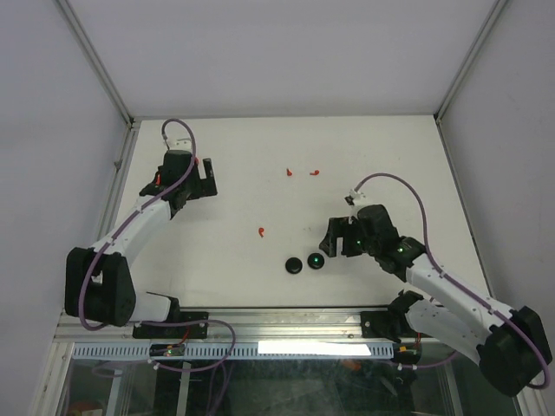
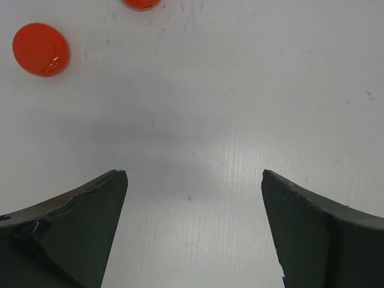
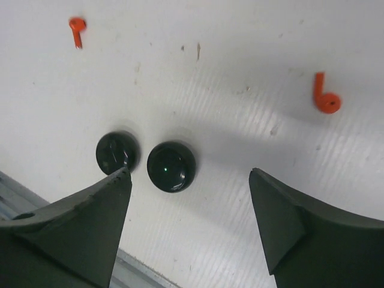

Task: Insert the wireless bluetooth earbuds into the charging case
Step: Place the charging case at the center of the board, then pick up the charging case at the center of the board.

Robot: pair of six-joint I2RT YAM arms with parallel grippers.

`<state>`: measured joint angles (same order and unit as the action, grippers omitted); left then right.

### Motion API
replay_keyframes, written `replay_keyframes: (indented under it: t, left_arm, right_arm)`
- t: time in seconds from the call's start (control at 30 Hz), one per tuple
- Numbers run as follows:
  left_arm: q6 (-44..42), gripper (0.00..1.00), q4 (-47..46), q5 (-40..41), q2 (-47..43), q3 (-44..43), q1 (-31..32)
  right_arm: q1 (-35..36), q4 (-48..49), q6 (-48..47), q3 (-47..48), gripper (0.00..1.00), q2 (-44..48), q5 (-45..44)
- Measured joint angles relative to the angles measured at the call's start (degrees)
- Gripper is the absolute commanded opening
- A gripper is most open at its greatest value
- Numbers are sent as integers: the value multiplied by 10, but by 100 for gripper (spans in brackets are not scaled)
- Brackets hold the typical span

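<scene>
A scuffed white counter point(image 1: 390, 156) sits between pale walls point(image 1: 277, 52). A metal rail point(image 1: 286, 322) lines its near edge.

Two discs sit side by side, just apart, near the middle of the tabletop's point(image 1: 390, 156) near edge: the left disc point(image 1: 295, 264) and the right disc point(image 1: 317, 260). The right gripper point(image 1: 332, 236) hangs just behind and to the right of them. The lone earbud point(image 1: 261, 230) lies behind and left of the discs, toward the centre. Farther back, the rear left earbud point(image 1: 288, 172) and the rear right earbud point(image 1: 316, 172) lie side by side, apart. The left gripper point(image 1: 206, 180) is toward the far-left corner, with the whole disc point(image 2: 41, 49) and the cut-off disc point(image 2: 142, 3) ahead of its fingers, probably near the left edge.
</scene>
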<state>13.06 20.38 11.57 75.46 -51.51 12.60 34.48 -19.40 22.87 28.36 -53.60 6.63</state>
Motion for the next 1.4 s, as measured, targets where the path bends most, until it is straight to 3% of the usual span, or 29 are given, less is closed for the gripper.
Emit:
replay_keyframes:
  t: [0.13, 0.33, 0.73, 1.07, 1.4]
  left_arm:
    - [15, 97, 2, -1, 72, -51, -33]
    - [20, 95, -3, 4, 205, -172, -71]
    - [21, 81, 10, 19, 447, -396, -105]
    - [24, 69, 41, 17, 521, -464, -113]
    - [26, 43, 55, -1, 522, -464, -116]
  right_arm:
    - [0, 8, -22, -1, 93, 83, -51]
    - [0, 64, -39, -41, 94, 175, -102]
    - [0, 114, -48, -86, 98, 193, -133]
    - [0, 119, -55, -85, 98, 180, -126]
    - [0, 118, -59, -85, 98, 181, -118]
